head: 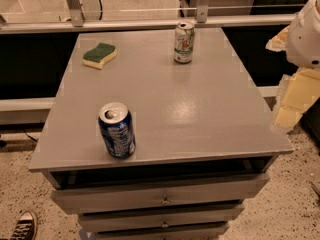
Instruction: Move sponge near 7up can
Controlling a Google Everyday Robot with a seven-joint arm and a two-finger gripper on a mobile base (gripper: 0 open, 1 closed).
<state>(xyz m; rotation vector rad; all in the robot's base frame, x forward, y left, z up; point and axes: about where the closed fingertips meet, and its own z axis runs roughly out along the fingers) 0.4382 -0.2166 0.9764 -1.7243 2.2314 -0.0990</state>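
The sponge [100, 55], green on top over pale yellow foam, lies flat at the far left of the grey tabletop [200, 109]. The 7up can [184, 42], white with green and red markings, stands upright at the far middle of the table, about a can's height or two to the right of the sponge. My arm's white body [306, 34] and the pale yellow gripper [292, 101] hang off the table's right edge, well away from both things and holding nothing that I can see.
A dark blue soda can [117, 130] stands upright near the front left of the table. The table is a drawer cabinet with drawers [160, 199] below. A metal rail [150, 23] runs behind it. A shoe [22, 226] shows at the bottom left.
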